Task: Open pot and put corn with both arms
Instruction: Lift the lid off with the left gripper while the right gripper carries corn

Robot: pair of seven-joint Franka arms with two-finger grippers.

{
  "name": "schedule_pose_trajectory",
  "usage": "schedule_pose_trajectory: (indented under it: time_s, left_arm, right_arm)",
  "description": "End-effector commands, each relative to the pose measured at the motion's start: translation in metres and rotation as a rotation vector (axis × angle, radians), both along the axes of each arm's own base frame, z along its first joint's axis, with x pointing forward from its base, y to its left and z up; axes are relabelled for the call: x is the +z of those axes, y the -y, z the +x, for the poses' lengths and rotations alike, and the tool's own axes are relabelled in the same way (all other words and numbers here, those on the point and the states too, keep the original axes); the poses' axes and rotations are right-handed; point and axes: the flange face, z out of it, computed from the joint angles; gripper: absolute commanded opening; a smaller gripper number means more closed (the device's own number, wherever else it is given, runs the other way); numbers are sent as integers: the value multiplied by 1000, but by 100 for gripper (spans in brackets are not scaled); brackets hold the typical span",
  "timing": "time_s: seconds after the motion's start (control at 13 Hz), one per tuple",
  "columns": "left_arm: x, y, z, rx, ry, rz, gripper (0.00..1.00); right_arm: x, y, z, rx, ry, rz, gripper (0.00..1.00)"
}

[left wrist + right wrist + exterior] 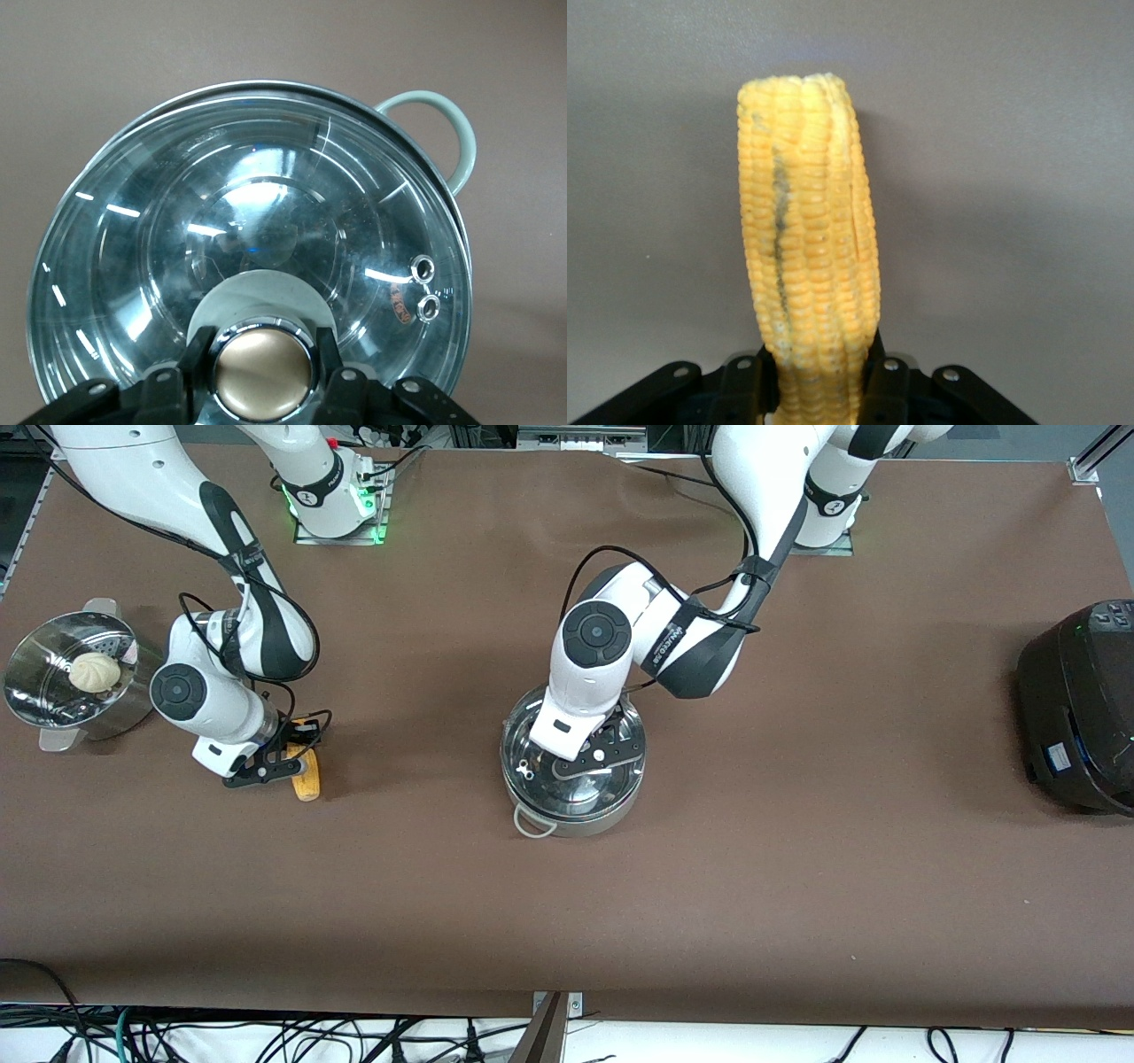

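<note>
The steel pot stands mid-table with its glass lid on it. My left gripper is over the lid. In the left wrist view its fingers press both sides of the lid's round knob, and the lid sits level in the pot's rim. One loop handle shows. The yellow corn lies low at the table toward the right arm's end. My right gripper is shut on one end of it; the cob sticks out past the fingers.
A perforated steel steamer with a white bun stands at the right arm's end of the table. A big black cooker stands at the left arm's end. Brown tabletop lies between the pot and the front camera.
</note>
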Motion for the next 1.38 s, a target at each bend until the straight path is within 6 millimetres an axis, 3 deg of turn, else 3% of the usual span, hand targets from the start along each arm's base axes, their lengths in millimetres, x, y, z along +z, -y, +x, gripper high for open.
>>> schedule_pose_trajectory:
  time_s: [0.0, 0.15, 0.23, 0.31, 0.46, 0.62, 0.69, 0.77, 0.85, 1.0, 1.15, 1.31]
  left_arm:
    - [40, -9, 0, 3, -2, 1, 0]
    - [81, -35, 5, 21, -17, -8, 0]
    - [106, -58, 11, 37, -16, -12, 0]
    - [121, -83, 13, 16, -32, -6, 0]
    - [138, -154, 17, -73, -54, -3, 0]
    - [135, -241, 16, -175, -88, -8, 0]
    - [132, -280, 12, -225, -102, -15, 0]
    - [123, -314, 8, -253, -124, -22, 0]
    - [109, -347, 3, -277, -140, -28, 0]
    - [70, -391, -16, -326, -138, -34, 0]
    - [24, -413, -33, -371, -122, -37, 0]
    - [-40, -425, -49, -416, -96, -7, 0]
  right_arm:
    - [50, -1, 24, 3, -61, -13, 0]
    - [96, -9, 44, -27, -125, 7, 0]
    - [118, -24, 49, -56, -151, 73, 0]
    - [138, -34, 54, -92, -166, 156, 0]
    - [167, -59, 60, -166, -182, 274, 0]
    - [187, -135, 57, -184, -172, 282, 0]
    - [180, -180, 51, -228, -183, 255, 0]
    - [179, -213, 53, -269, -164, 251, 0]
    - [178, -265, 52, -287, -127, 289, 0]
    - [166, -329, 53, -358, -81, 336, 0]
    - [143, -391, 41, -391, -72, 397, 0]
    - [107, -429, 25, -426, -57, 405, 0]
